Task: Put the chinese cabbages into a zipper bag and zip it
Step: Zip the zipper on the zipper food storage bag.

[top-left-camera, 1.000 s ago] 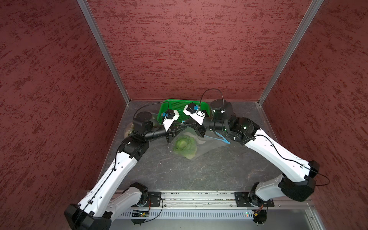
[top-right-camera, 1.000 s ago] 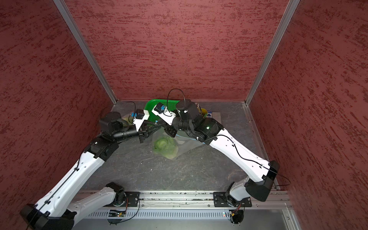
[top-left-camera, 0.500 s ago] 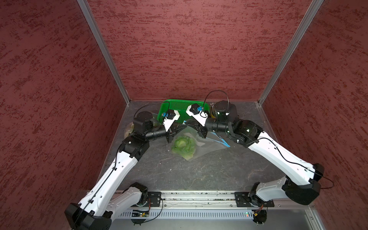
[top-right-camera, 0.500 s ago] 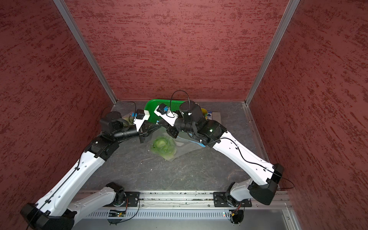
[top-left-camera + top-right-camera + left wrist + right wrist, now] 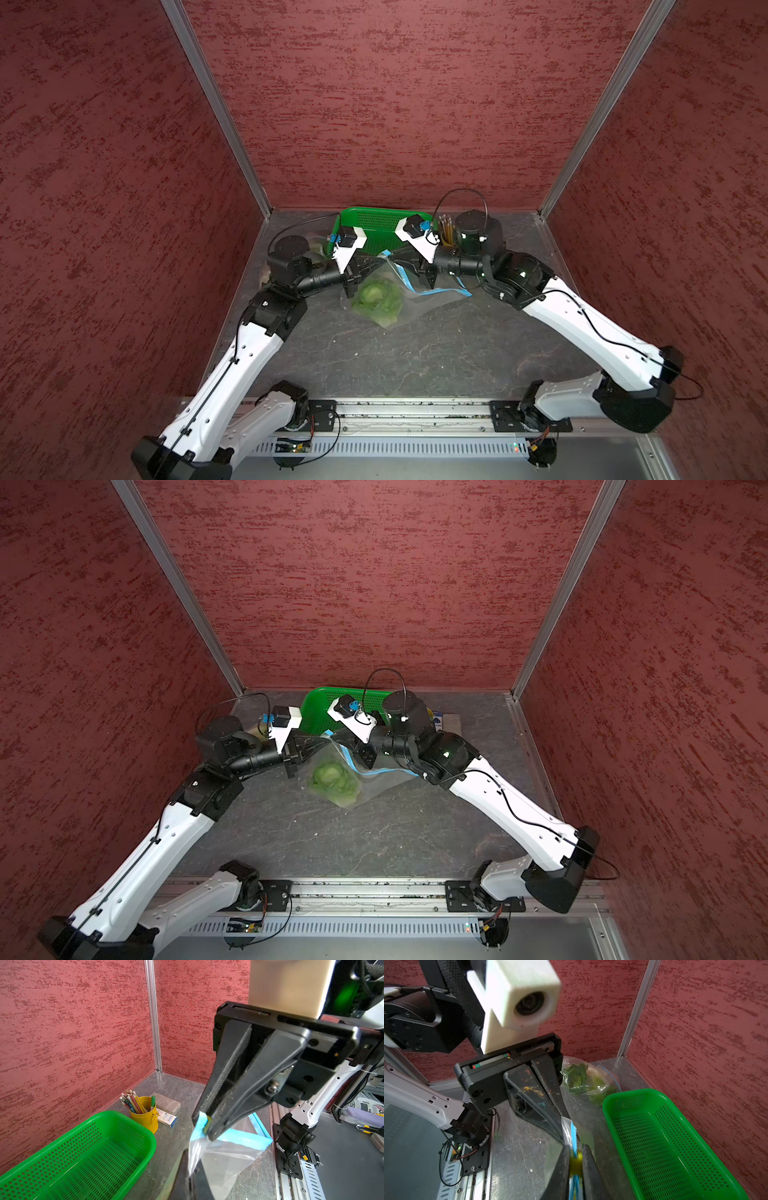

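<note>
Two white robot arms meet high over a grey, stone-patterned bench (image 5: 415,353) in a red-walled booth, just in front of a green plastic basket (image 5: 376,226) set against the back wall. A clear zipper bag (image 5: 419,299) hangs directly in front of the basket, its body below the grippers and its blue-banded mouth lifted toward the basket. A second clear bag of greens (image 5: 583,1080) sits off the basket's end on the left arm's side. The cabbages (image 5: 376,296) are inside the zipper bag, a pale-green bundle in front of the basket's left half; the heads cannot be counted. The left gripper (image 5: 564,1120) has its jaws pinched tight on the bag's top corner, higher than the basket's front rim. The right gripper (image 5: 205,1128), just beside it, holds its jaws narrow on the blue zip band, which parts into two strips beyond them. A yellow cup of pencils (image 5: 144,1118) stands at the basket's other end. The smallest piece, a yellow-green slider (image 5: 576,1164), sits caught between the right jaws.
</note>
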You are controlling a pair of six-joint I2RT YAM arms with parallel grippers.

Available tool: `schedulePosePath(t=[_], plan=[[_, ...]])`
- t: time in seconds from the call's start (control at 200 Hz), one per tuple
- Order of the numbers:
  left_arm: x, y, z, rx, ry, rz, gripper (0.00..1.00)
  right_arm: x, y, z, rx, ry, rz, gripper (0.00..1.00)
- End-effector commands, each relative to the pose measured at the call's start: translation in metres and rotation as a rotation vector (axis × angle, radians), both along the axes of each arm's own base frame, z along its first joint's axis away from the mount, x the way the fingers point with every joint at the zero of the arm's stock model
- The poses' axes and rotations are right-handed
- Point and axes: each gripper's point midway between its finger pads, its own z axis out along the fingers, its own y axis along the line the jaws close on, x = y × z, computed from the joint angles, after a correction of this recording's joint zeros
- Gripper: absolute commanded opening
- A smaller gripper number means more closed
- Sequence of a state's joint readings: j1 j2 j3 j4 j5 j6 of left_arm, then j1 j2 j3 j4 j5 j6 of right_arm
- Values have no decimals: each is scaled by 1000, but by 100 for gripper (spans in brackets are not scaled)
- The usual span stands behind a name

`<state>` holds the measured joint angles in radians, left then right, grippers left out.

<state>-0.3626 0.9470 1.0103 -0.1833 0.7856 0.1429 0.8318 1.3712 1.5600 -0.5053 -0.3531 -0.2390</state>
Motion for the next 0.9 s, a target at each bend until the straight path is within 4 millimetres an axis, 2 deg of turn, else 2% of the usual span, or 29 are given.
schedulePosePath(t=[0.0, 0.27, 0.436, 0.701, 0.897], plan=[[1, 9, 11, -33, -33, 31, 0, 3, -13, 7, 10, 4, -35, 14], [4, 20, 17, -66, -7, 76, 0, 12, -14, 0, -8, 20, -51, 13], [10, 28, 12, -78, 22, 131, 0, 17, -22, -4, -13, 33, -75, 13], [17, 45, 10, -124, 41, 218, 0, 21, -36, -20, -33, 67, -123, 13], [14, 54, 15, -153, 36, 250, 0, 21, -44, -27, -38, 84, -150, 13]])
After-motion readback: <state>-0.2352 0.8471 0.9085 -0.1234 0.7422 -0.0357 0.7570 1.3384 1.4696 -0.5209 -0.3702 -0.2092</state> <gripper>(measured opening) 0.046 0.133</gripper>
